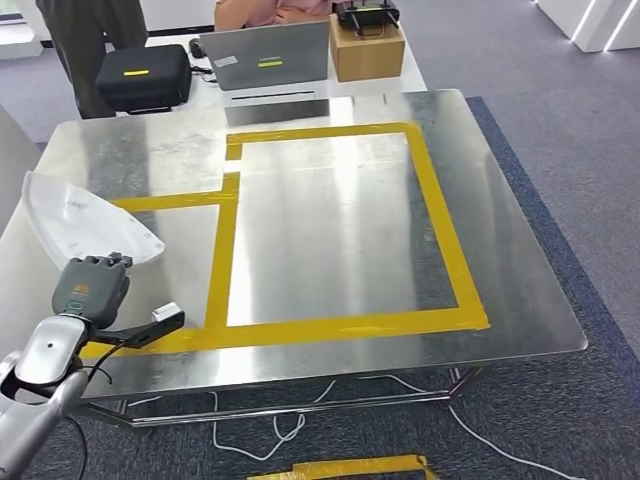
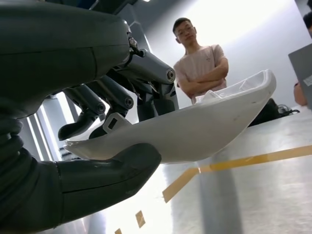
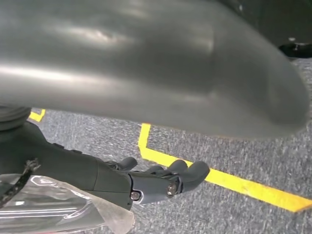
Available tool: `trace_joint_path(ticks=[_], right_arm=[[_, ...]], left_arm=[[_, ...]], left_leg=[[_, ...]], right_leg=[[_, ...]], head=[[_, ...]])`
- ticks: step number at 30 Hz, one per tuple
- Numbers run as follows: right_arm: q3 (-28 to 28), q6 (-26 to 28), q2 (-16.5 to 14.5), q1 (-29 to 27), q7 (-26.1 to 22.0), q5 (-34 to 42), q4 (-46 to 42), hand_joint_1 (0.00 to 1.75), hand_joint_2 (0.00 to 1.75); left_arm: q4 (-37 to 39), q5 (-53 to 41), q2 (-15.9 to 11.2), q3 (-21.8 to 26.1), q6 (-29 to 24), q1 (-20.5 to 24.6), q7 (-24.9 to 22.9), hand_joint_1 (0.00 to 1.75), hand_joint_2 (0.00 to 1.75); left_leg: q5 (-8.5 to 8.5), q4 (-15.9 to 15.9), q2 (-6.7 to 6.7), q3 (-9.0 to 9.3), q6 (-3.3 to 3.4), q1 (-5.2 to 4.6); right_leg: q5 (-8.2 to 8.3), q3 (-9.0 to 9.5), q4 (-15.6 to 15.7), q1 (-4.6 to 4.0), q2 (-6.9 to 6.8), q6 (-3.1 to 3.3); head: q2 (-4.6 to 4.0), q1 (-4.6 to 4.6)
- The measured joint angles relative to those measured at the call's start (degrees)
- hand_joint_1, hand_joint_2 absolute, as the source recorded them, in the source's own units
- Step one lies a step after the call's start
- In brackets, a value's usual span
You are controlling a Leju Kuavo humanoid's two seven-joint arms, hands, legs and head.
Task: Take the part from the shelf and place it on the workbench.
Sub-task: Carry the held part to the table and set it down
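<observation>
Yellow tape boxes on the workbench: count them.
2. A large box spans the workbench's middle and right; a smaller one adjoins its left side, its corner partly hidden by the robot hand.

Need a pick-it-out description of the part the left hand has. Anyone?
Find the shiny metal workbench marked with yellow tape. At its left edge, the left hand grips the part. It is a white, shallow, curved plastic shell tapering to a point, unlike the black case and laptop on the white table behind.
</observation>
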State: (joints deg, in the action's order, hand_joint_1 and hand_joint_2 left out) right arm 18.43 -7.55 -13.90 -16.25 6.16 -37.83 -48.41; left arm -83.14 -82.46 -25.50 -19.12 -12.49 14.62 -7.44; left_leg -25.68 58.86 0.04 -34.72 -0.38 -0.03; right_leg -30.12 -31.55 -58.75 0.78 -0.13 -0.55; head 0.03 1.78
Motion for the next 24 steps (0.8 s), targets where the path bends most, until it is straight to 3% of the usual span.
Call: trace_joint_path(ticks=[2,4,7,8,9,10,12,14,15,17,19,22,23,24], right_arm=[[-0.2,0.0,0.0,0.0,0.0,0.0,0.1,0.0,0.0],[-0.5,0.1,0.2,0.1,-0.1,0.0,0.2,0.0,0.0],[-0.8,0.3,0.5,0.2,-0.2,-0.1,0.3,0.0,0.0],[-0.9,0.4,0.6,0.1,-0.2,-0.2,0.4,0.0,0.0],[-1.1,0.5,0.7,0.1,-0.2,-0.3,0.5,0.0,0.0],[-1.3,0.7,0.9,0.1,-0.2,-0.3,0.5,0.0,0.0],[-1.8,1.0,1.2,0.1,-0.2,-0.3,0.6,0.0,0.0],[-2.4,1.3,1.5,0.1,-0.1,-0.2,0.7,0.0,0.0],[-2.6,1.4,1.5,0.0,-0.1,-0.2,0.7,0.0,0.0],[-3.1,1.6,1.6,-0.1,0.0,-0.2,0.8,0.0,0.0],[-3.6,1.8,1.7,-0.1,0.0,0.0,0.8,0.0,0.0],[-4.1,2.1,1.7,-0.1,0.0,0.6,0.9,0.0,0.0],[-4.2,2.1,1.7,-0.1,0.0,0.8,0.9,0.0,0.0],[-4.2,2.1,1.8,0.0,0.0,1.2,1.0,0.0,0.0]], left_arm=[[0.0,0.0,-0.1,0.0,0.0,0.0,0.0,1.75,1.75],[0.0,0.0,-0.1,0.0,-0.1,0.1,0.0,1.75,1.75],[0.0,-0.1,0.0,-0.1,-0.1,0.2,0.1,1.75,1.75],[0.0,-0.1,0.0,-0.1,-0.1,0.1,0.1,1.75,1.75],[0.0,-0.1,0.0,-0.2,-0.1,0.0,0.1,1.75,1.75],[0.0,-0.1,0.0,-0.2,0.0,0.0,0.1,1.75,1.75],[-0.1,-0.1,0.1,-0.3,0.0,0.0,0.1,1.75,1.75],[-0.1,-0.1,0.1,-0.4,0.0,0.1,0.1,1.75,1.75],[-0.2,-0.1,0.1,-0.4,0.0,0.2,0.1,1.75,1.75],[-0.3,-0.1,0.0,-0.4,0.0,0.2,0.1,1.75,1.75],[-0.4,-0.1,-0.1,-0.4,0.0,0.1,0.1,1.75,1.75],[-0.5,-0.1,-0.1,-0.5,0.0,0.2,0.1,1.75,1.75],[-0.5,-0.1,-0.1,-0.5,0.1,0.0,0.1,1.75,1.75],[-0.5,-0.1,-0.1,-0.5,0.1,-0.1,0.1,1.75,1.75]], left_leg=[[0.01,-0.7,-0.07,0.19,0.43,0.09],[0.18,-1.4,-0.1,0.7,1.01,0.37],[0.01,-1.6,-0.13,0.96,1.6,0.34],[-0.07,-1.6,-0.17,1.01,1.67,0.25],[-0.15,-1.6,-0.24,1.1,1.69,0.17],[-0.25,-1.6,-0.32,1.25,1.65,0.12],[-0.56,-1.5,-0.64,1.59,1.36,0.06],[-0.78,-1.2,-1.07,1.53,0.79,-0.02],[-0.81,-1.1,-1.34,1.39,0.5,0.0],[-0.88,-1.0,-1.78,1.25,0.01,0.14],[-2.18,0.8,-1.56,0.53,-0.57,0.25],[-7.05,10.8,-0.78,-4.05,-1.53,0.61],[-7.95,13.8,-0.67,-5.54,-1.72,0.76],[-7.73,15.0,-0.58,-6.22,-1.82,0.9]], right_leg=[[-0.14,0.05,0.2,-0.01,-0.18,-0.65],[-1.66,-1.0,-2.0,-0.09,-0.12,-1.14],[-6.29,-6.74,-12.7,-0.14,0.02,-1.4],[-6.8,-8.32,-15.3,-0.15,0.03,-1.43],[-6.13,-8.89,-15.7,-0.17,0.03,-1.4],[-4.34,-8.27,-13.8,-0.18,0.04,-1.3],[-0.01,-4.73,-6.0,-0.15,0.81,-0.96],[1.74,-1.93,-0.5,-0.1,2.02,-0.68],[1.57,-1.46,0.2,-0.14,2.41,-0.56],[1.56,-1.17,0.5,-0.14,1.68,-0.2],[1.52,-0.83,0.7,0.1,0.86,0.33],[1.15,-0.33,0.8,0.21,-0.27,0.84],[1.02,-0.2,0.8,0.21,-0.58,0.85],[0.88,-0.06,0.8,0.21,-0.78,0.82]], head=[[0.0,-0.03],[0.0,-0.17],[0.0,-0.44],[0.0,-0.43],[0.0,-0.44],[0.0,-0.44],[-0.01,-0.43],[-0.01,-0.37],[-0.01,-0.34],[0.0,-0.36],[0.0,-0.11],[-0.01,0.18],[-0.01,0.16],[-0.01,0.17]])
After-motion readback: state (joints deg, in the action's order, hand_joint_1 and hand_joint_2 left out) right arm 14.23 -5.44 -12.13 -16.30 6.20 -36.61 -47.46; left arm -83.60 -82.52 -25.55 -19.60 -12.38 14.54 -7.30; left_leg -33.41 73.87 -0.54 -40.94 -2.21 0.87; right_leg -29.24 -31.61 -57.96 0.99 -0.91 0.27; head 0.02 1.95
